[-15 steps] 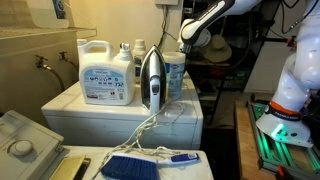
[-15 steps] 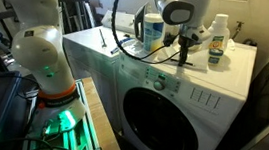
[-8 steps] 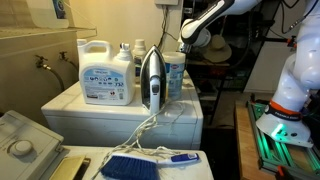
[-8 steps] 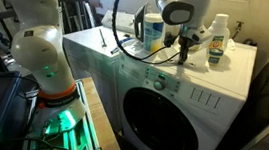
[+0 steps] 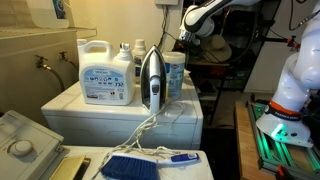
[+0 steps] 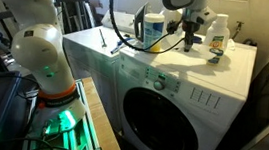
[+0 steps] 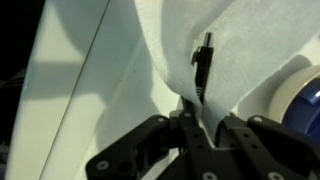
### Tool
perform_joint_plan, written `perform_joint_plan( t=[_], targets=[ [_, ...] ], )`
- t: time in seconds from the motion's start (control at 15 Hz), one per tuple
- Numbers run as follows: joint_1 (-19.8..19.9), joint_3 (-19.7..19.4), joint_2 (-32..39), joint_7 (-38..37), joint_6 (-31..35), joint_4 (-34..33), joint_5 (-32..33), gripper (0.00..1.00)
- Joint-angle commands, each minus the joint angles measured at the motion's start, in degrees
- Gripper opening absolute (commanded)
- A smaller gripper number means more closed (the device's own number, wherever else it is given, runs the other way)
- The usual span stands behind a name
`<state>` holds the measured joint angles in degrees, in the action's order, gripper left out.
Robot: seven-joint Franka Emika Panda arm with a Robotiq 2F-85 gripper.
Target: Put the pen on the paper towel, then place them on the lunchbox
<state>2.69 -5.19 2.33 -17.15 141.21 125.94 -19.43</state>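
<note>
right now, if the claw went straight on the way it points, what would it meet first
The towel it pinches, with the pen just ahead of the claw; past those, probably the washer top, though depth is unclear.

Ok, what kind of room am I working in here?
Most likely a home laundry room: a white front-loading washing machine with a round dark door, a large white detergent jug with a blue label, and an upright silver-and-black clothes iron.

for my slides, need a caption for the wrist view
Hand pinching a paper towel with a black pen over the washer top
</note>
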Motion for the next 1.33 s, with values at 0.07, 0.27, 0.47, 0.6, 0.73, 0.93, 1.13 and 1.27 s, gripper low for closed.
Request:
perform_joint_plan(
  t=[0.07,0.27,0.47,0.6,0.73,0.93,1.13,1.27],
  targets=[
    [0.47,0.48,-2.17,-0.62,-0.75,0.1,0.61,0.16],
    [0.47,0.48,-2.52,-0.64,-0.89,0.44,0.68,0.08],
    [-0.18,1.38,-2.72,-0.81,0.9,-1.73,-4.58,0.08],
    [-0.54,2.13,-1.3,-1.57,3.53,-4.94,-8.2,0.08],
    [-0.86,2.86,0.74,-2.59,4.66,-8.7,-12.43,0.08],
    [-0.98,3.87,4.95,-4.24,5.17,-14.62,-18.23,0.09],
    [-1.07,4.42,10.29,-7.67,4.91,-19.99,-19.84,0.09],
    [-1.55,4.17,13.75,-12.83,4.24,-22.93,-18.13,0.09]
  ],
)
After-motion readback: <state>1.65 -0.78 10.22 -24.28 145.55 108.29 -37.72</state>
